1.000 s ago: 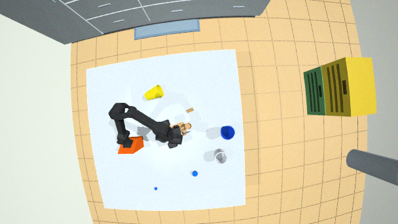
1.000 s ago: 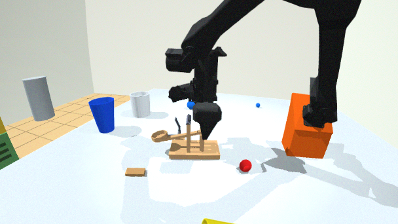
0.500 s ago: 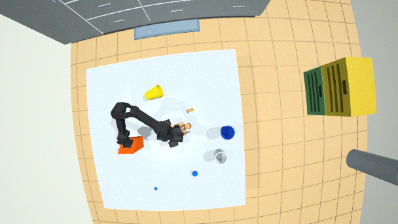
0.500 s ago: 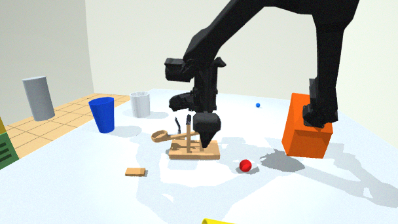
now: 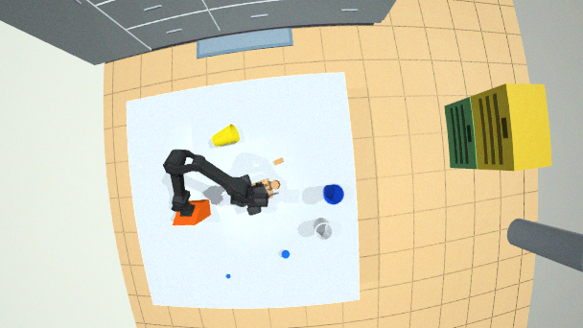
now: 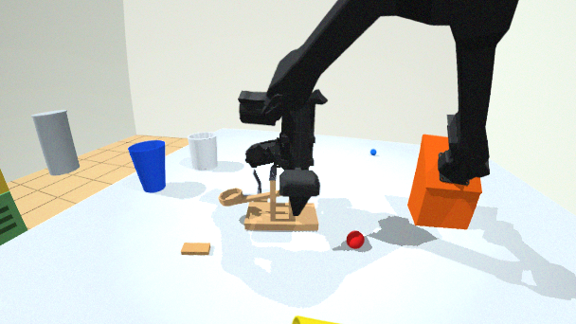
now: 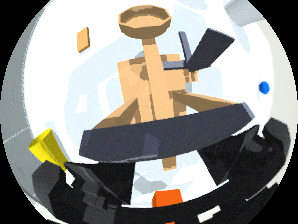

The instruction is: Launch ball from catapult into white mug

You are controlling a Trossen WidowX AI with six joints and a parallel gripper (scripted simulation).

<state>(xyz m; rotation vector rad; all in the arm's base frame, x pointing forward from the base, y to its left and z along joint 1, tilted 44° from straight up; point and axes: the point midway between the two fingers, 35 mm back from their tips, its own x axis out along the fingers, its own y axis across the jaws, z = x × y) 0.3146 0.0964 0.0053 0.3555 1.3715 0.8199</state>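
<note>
Grey cabinets (image 5: 177, 14) stand along one side of the floor; white surface (image 5: 240, 288) (image 6: 118, 284) (image 7: 50, 65) carries the kit; green-and-yellow unit (image 5: 529, 127) (image 6: 9, 220) and grey cylinder (image 5: 547, 245) (image 6: 56, 142) stand beyond it.

Black arm (image 5: 216, 175) (image 6: 327, 47) rises from the orange block (image 5: 198, 213) (image 6: 447, 204) (image 7: 167, 198), bends over and reaches down at the catapult (image 5: 259, 183) (image 6: 281, 226) (image 7: 157, 95); gripper (image 5: 256, 199) (image 6: 297, 210) (image 7: 174, 194) is released, fingers parted at the catapult's rear end; contact cannot be told.

Catapult sits upright on its flat base; its spoon (image 5: 275, 184) (image 6: 232, 196) (image 7: 145, 20) juts out past the base, raised above the surface, roughly toward the blue cup (image 5: 333, 194) (image 6: 151, 166); dark bar (image 7: 165, 132) crosses the frame.

Blue cup upright; white mug (image 5: 323, 229) (image 6: 204, 152) (image 7: 242, 12) upright near it, off to one side of the spoon's line; yellow cup (image 5: 225, 136) (image 6: 315, 320) (image 7: 46, 146) lies on its side.

Smaller finds: blue ball (image 5: 286, 254) (image 7: 264, 87) on the mug's side of the catapult; thin wood block (image 5: 278, 161) (image 6: 195, 248) (image 7: 83, 39) flat near the catapult; red ball (image 6: 355, 240) on the surface, apart from the catapult base, toward the orange block; tiny blue ball (image 5: 228, 276) (image 6: 373, 152) well apart from the rest.
</note>
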